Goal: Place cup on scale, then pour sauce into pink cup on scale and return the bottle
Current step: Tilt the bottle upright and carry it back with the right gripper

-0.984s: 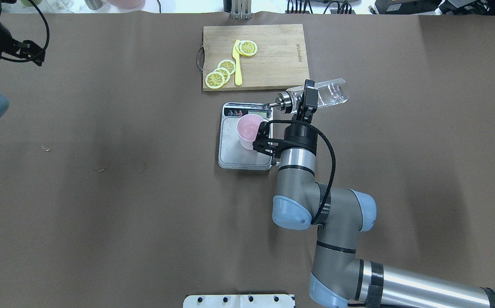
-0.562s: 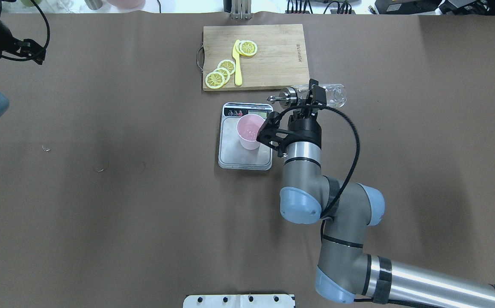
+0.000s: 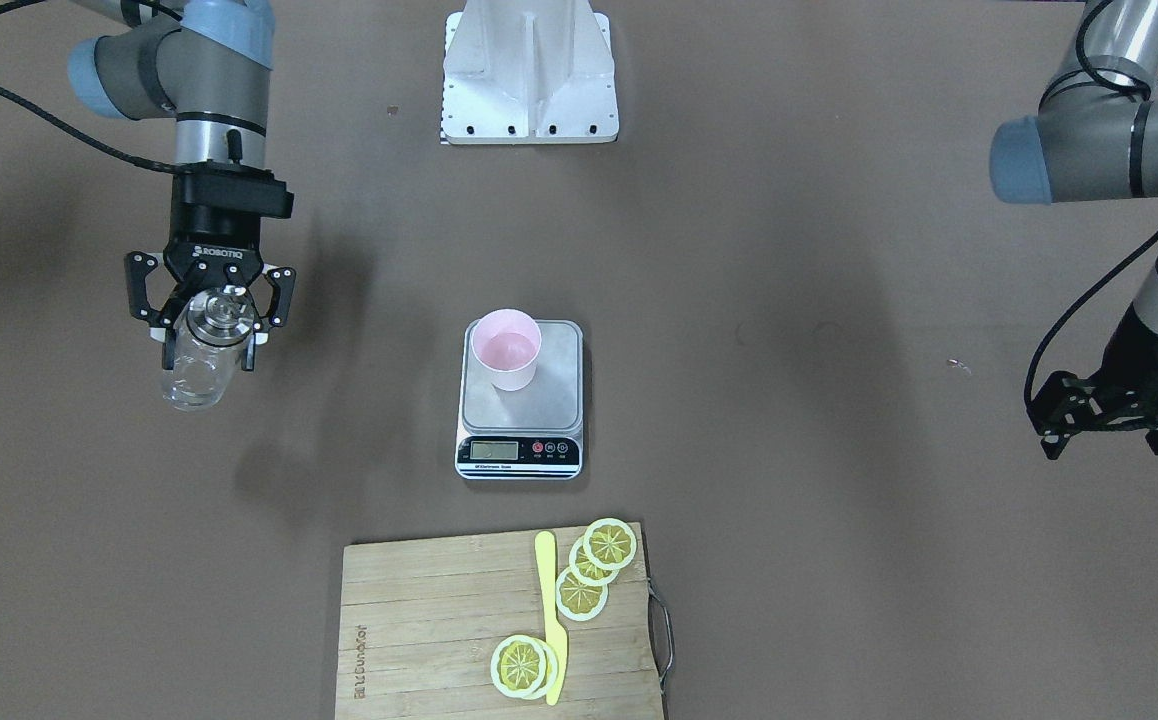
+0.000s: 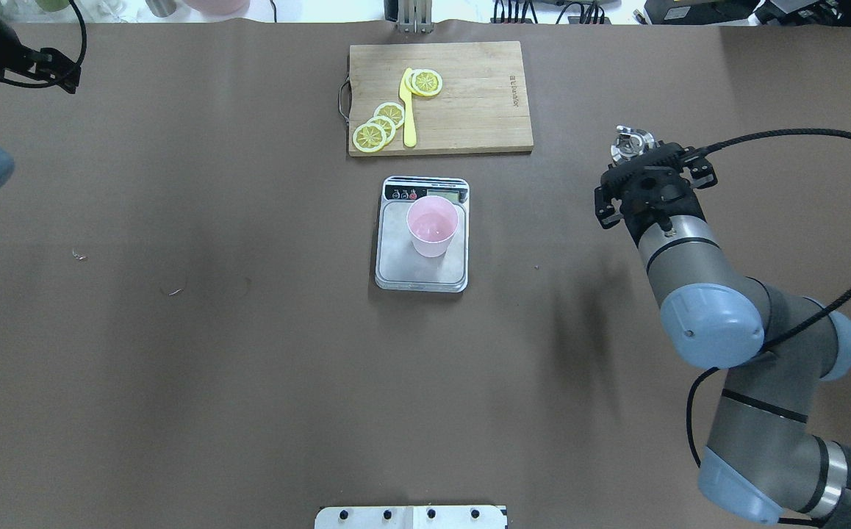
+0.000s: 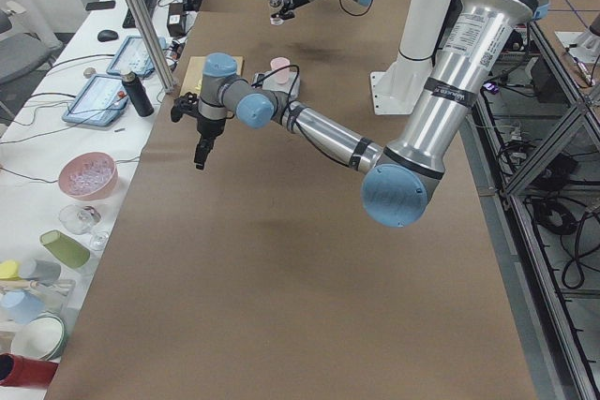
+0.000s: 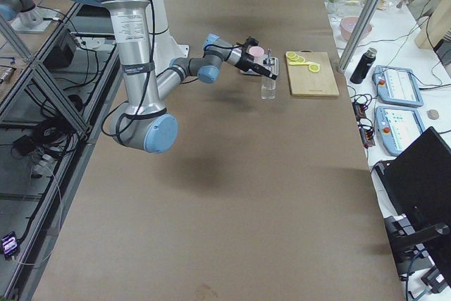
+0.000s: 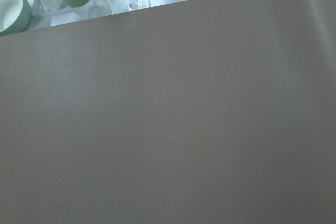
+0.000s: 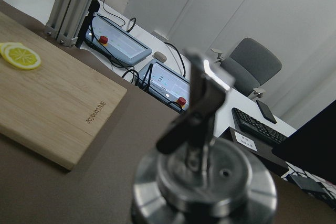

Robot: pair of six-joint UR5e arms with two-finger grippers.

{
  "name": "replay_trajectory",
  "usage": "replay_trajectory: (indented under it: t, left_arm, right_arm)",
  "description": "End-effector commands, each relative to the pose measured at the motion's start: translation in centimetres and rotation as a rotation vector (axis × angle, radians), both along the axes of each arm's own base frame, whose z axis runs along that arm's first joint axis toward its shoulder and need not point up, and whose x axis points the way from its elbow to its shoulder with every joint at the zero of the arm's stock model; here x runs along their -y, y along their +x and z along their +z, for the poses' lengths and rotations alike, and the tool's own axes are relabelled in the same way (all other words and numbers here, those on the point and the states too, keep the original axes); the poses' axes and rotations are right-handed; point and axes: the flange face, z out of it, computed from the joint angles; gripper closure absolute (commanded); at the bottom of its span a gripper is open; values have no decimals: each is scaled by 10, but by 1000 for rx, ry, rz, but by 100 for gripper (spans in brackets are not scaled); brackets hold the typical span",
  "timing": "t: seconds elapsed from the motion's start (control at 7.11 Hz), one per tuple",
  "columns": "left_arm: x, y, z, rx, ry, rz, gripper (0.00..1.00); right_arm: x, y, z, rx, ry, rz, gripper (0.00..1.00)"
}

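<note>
The right claw [image 3: 207, 342] is clenched on the upright glass bottle [image 3: 194, 378], grasping it near its top. Well off to that claw's left, the pink cup [image 3: 507, 352] stands on the scale [image 3: 554, 385]. The left claw [image 3: 1109, 418] is released.

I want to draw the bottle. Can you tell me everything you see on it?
The bottle is small, clear glass, with a shiny metal cap that has a thin pour spout. It is upright, well off to one side of the scale. The right gripper clamps it near its top, a finger on each side. Its base is off the table.
</note>
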Motion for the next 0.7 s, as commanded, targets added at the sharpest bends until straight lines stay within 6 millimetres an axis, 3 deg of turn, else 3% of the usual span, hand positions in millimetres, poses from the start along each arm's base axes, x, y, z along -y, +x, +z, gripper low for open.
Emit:
replay_trajectory:
  t: [0.0, 0.42, 0.56]
  left_arm:
    - [1, 0, -5, -2, 5, -4, 2]
    - [5, 1, -13, 4, 19, -12, 2]
    - [6, 2, -15, 3, 22, -12, 2]
  right_arm:
    - [-17, 48, 66, 230, -55, 44, 100]
    - [7, 70, 129, 381, -107, 65, 100]
    - [11, 72, 136, 374, -120, 66, 100]
